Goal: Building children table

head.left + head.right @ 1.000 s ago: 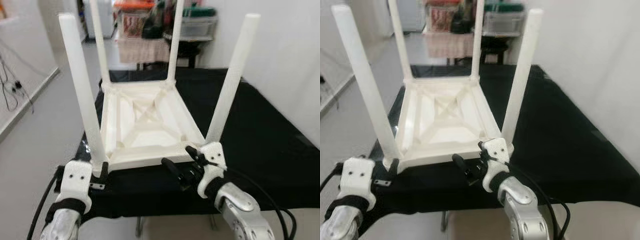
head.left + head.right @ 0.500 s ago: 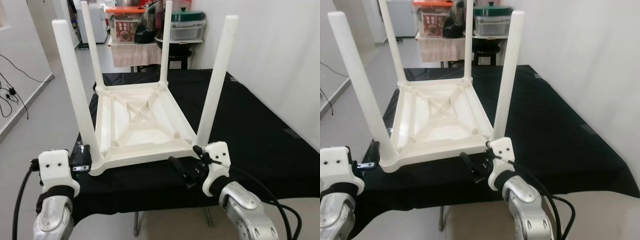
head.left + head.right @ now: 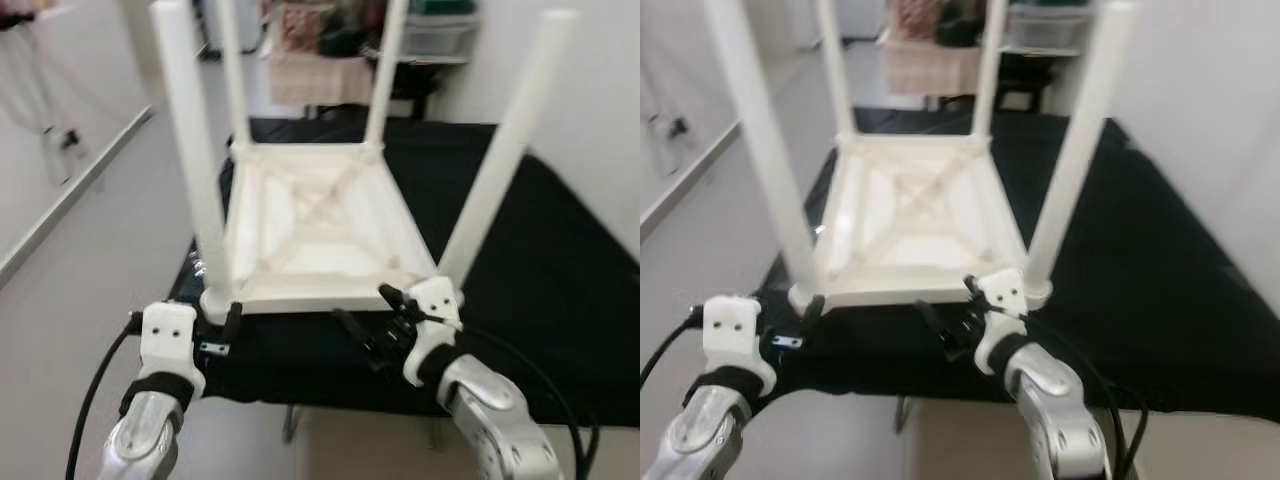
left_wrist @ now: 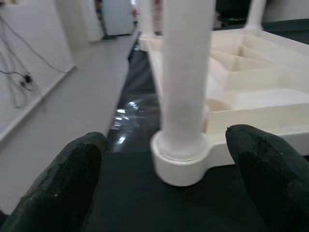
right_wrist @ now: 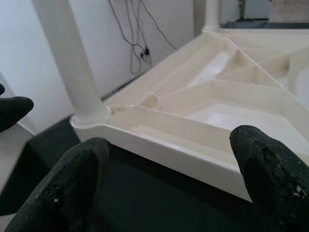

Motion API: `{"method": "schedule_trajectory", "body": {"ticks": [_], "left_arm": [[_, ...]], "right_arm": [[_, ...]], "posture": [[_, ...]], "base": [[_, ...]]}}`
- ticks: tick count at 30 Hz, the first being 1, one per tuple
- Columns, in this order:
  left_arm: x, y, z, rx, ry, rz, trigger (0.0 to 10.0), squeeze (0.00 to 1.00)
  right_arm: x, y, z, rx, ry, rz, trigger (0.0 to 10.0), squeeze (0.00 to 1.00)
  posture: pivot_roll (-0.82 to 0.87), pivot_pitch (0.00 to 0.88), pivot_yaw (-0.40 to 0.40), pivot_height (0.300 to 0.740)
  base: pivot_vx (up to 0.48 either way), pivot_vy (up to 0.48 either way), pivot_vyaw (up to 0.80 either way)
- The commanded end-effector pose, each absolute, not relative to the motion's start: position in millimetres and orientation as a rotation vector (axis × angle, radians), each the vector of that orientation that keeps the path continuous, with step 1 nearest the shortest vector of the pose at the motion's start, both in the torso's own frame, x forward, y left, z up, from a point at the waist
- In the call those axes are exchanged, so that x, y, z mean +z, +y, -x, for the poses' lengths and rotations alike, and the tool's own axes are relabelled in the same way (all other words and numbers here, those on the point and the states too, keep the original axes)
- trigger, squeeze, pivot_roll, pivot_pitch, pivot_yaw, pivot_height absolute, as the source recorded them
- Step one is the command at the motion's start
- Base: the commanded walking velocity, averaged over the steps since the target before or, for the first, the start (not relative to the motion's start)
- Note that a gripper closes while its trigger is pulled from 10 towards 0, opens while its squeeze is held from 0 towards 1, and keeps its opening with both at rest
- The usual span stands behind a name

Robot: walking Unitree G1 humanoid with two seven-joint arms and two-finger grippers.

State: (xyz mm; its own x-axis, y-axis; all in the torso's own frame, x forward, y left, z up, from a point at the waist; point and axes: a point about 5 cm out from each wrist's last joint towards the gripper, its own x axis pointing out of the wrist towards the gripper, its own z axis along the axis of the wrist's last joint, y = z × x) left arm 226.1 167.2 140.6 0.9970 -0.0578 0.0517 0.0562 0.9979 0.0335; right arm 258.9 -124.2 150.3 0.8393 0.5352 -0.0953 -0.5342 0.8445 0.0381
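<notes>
A white plastic children's table [image 3: 315, 235] lies upside down on a black-covered table [image 3: 560, 260], its four legs pointing up. My left gripper [image 3: 224, 322] is at the near-left corner and open. In the left wrist view its fingers [image 4: 72, 174] flank the base of the near-left leg [image 4: 186, 72] without touching it. My right gripper [image 3: 368, 318] is open at the near edge, just left of the near-right leg [image 3: 495, 160]. Seen from the right wrist, the fingers [image 5: 263, 164] stand apart in front of the table's rim [image 5: 169, 145] and ribbed underside.
Grey floor [image 3: 90, 250] runs along the left, beside a white wall with hanging cables [image 3: 60, 140]. Behind the black table stands a stand with containers and a cloth [image 3: 320, 70]. A white wall [image 3: 590, 90] closes the right side.
The whole picture has shifted and blurred, so the camera moved. My left gripper now sits closer in at the near-left corner. The right gripper has moved but is still by the near-right leg.
</notes>
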Motion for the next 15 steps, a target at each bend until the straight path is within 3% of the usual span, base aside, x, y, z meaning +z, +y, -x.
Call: {"method": "schedule_trajectory", "body": {"ticks": [1,6,9,11,15], "left_arm": [[139.5,168.1,-225.4,-0.066,-0.049,-0.041,10.0,0.0],[138.1,169.7,-229.2,-0.053,-0.043,-0.03,10.0,0.0],[138.2,169.8,-229.7,-0.052,-0.044,-0.031,10.0,0.0],[138.5,170.1,-230.8,-0.048,-0.049,-0.024,10.0,0.0],[138.6,170.2,-233.4,-0.052,-0.051,-0.026,10.0,0.0]], "right_arm": [[146.0,-130.5,-259.9,0.532,0.122,-0.025,10.0,0.0],[144.5,-132.4,-262.1,0.511,0.117,-0.001,10.0,0.0],[145.7,-134.1,-263.4,0.499,0.108,0.004,10.0,0.0],[143.9,-135.6,-263.9,0.487,0.11,0.035,10.0,0.0],[142.7,-133.5,-264.2,0.495,0.117,0.041,10.0,0.0]], "posture": [[-0.03,0.0,-0.027,0.74],[-0.03,0.0,-0.025,0.74],[-0.03,0.0,-0.024,0.74],[-0.03,0.0,-0.024,0.74],[-0.03,0.0,-0.022,0.74]], "base": [[0.0,-0.36,0.0],[0.0,-0.48,0.73],[0.0,-0.424,0.0],[0.0,0.0,0.8],[0.0,0.0,0.0]]}}
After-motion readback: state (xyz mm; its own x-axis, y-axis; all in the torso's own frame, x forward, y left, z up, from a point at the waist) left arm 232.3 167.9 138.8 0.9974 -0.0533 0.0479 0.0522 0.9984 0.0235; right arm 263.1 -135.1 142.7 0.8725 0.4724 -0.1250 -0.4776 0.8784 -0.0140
